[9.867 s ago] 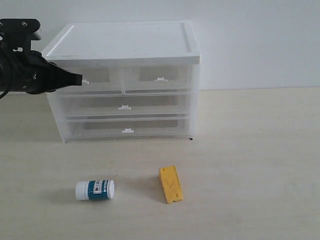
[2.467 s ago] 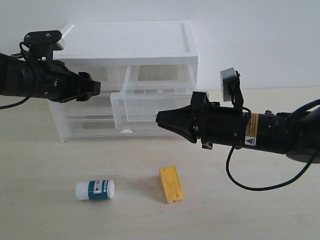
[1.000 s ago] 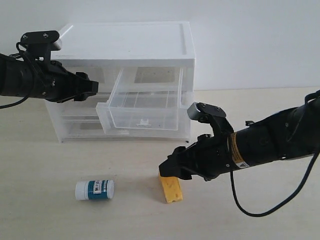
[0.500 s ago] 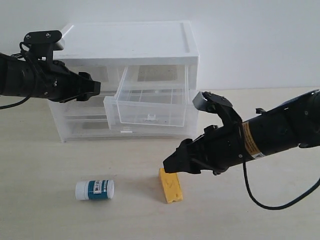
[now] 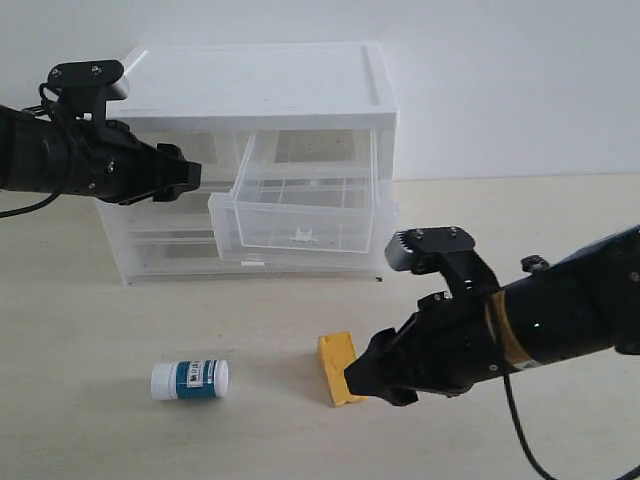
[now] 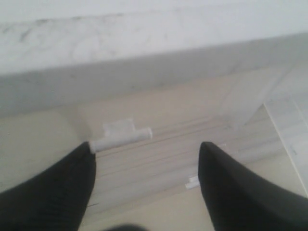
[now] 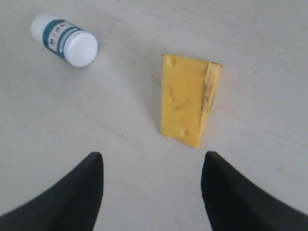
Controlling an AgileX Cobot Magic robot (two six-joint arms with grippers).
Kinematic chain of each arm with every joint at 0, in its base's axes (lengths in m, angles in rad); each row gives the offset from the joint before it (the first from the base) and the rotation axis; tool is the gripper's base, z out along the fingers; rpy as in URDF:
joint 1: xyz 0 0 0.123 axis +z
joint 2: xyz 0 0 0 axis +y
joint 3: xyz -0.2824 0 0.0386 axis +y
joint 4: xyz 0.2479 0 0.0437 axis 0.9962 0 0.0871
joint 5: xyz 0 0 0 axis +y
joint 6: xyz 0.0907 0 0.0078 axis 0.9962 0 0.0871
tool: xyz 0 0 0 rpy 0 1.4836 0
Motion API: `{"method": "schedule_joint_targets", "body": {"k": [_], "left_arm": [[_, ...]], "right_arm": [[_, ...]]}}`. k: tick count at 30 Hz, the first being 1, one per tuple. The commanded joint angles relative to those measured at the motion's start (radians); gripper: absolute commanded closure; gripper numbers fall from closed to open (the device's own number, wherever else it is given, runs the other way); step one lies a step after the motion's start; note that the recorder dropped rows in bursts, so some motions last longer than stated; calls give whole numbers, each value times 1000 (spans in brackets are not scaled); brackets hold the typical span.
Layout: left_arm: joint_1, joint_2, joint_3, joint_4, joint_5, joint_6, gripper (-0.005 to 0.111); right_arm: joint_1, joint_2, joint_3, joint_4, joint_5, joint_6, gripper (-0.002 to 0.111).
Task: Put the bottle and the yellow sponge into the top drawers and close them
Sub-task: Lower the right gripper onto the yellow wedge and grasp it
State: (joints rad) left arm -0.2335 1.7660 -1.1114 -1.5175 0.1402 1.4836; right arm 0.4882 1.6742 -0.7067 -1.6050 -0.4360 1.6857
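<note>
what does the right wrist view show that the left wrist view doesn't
Only right wrist: the yellow sponge and the bottle, lying apart on the table. Only left wrist: a clear top drawer with its white tab handle under the chest's white top. Shared: an open gripper each, the right gripper and the left gripper.

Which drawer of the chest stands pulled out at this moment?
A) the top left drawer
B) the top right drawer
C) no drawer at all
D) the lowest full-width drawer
B: the top right drawer juts forward from the front of the chest.
</note>
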Motion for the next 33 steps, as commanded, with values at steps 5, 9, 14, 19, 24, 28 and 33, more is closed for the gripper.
{"method": "schedule_joint_targets", "body": {"k": [5,9,14,19,24,28,33], "left_arm": [[4,2,-48,-10,-60,27,47],[4,2,-48,-10,-60,27,47],[4,2,-48,-10,-60,27,47],[4,2,-48,-10,-60,27,47],[4,2,-48,-10,-57,27,47],[4,2,-48,-10,-57,27,47],[4,2,-48,-10,-57,27,47]], "right_arm": [[231,-10,-44,108,454,-121,54],[231,14,-76,108,420,-96,54],[231,67,-106,108,442,-86,54],[231,137,-162,108,442,-64,54],[231,196,-214,119,447,-64,54],[231,247,-250,119,461,-62,54],[231,291,-267,119,475,-62,54]]}}
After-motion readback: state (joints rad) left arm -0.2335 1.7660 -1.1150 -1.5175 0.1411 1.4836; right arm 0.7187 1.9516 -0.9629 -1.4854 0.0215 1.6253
